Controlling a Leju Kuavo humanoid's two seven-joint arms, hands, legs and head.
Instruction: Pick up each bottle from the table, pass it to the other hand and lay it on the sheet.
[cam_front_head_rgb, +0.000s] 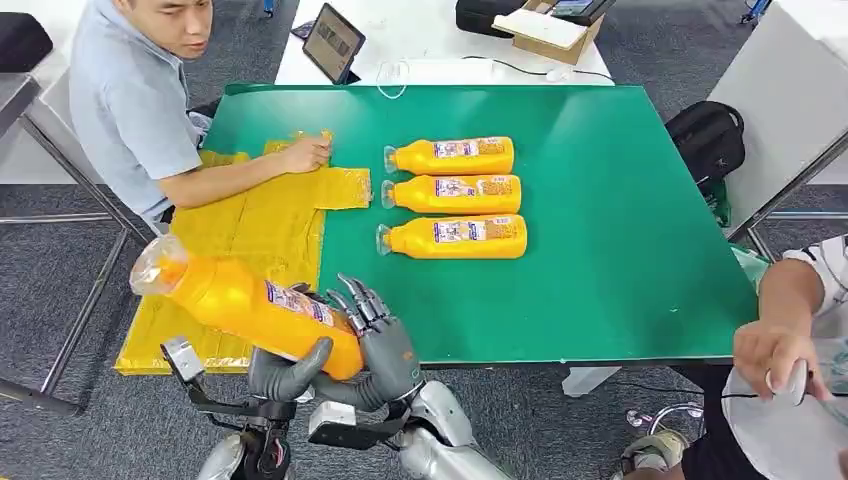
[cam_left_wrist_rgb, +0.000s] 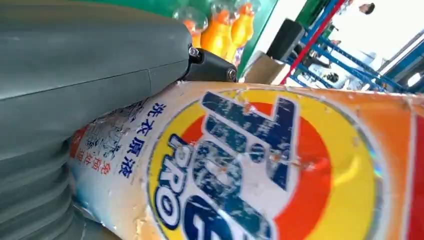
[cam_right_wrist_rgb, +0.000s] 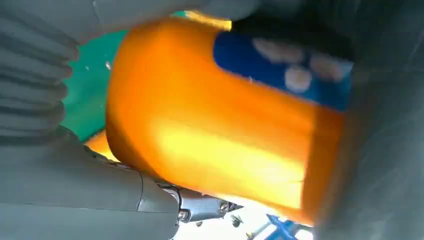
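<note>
Judging from your views, only the left hand (cam_front_head_rgb: 285, 372) seems to clasp one bottle (cam_front_head_rgb: 245, 303) mid-handover, the yellow sheet (cam_front_head_rgb: 265, 235) bare, three bottles (cam_front_head_rgb: 455, 197) left.

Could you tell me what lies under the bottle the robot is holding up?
Under the held bottle, gripped by the left hand, lies the yellow sheet at the green table edge. The bottle covers the sheet directly beneath it.
</note>
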